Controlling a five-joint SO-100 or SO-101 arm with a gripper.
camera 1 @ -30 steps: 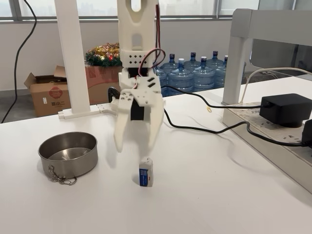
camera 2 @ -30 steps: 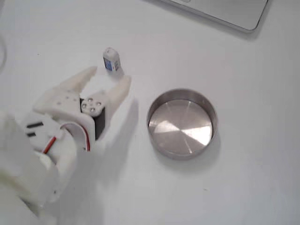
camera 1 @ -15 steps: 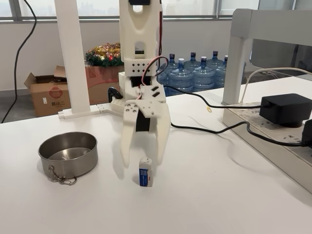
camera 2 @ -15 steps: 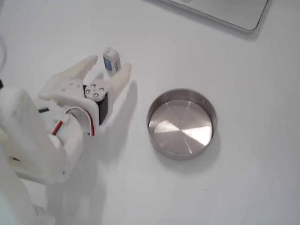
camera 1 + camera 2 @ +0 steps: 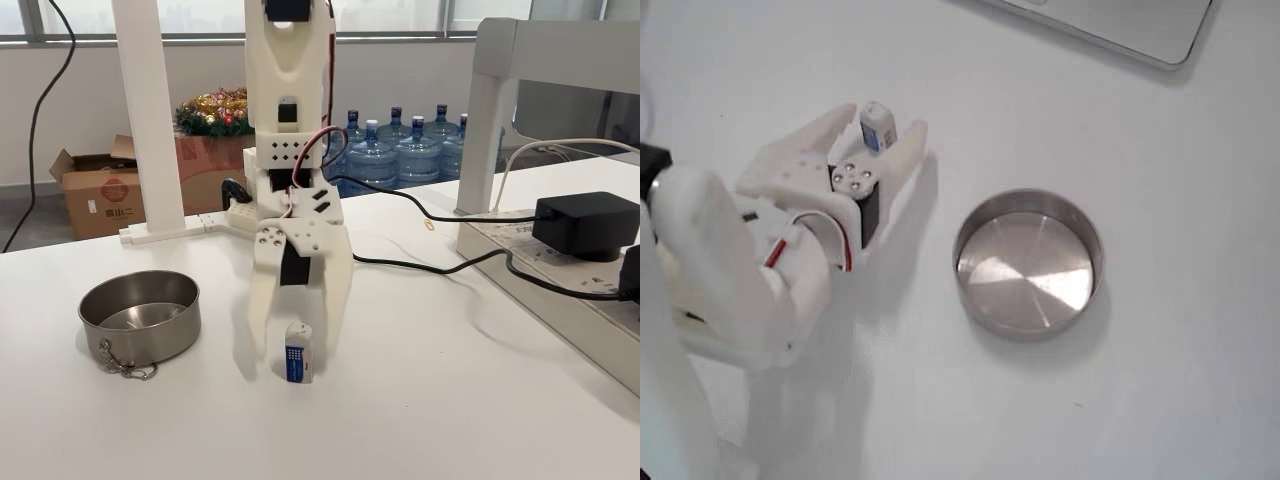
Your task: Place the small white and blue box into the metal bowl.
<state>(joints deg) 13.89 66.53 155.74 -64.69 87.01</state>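
Small white and blue box (image 5: pixel 298 352) upright between fingers of gripper (image 5: pixel 295 362), jaws apart, not clamped, metal bowl (image 5: pixel 140 315) well apart.

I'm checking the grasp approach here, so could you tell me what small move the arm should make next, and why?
Probably close the gripper. Its open fingers straddle the small white and blue box, which stands upright on the table between them in both fixed views, not yet pinched. The metal bowl sits empty to one side.
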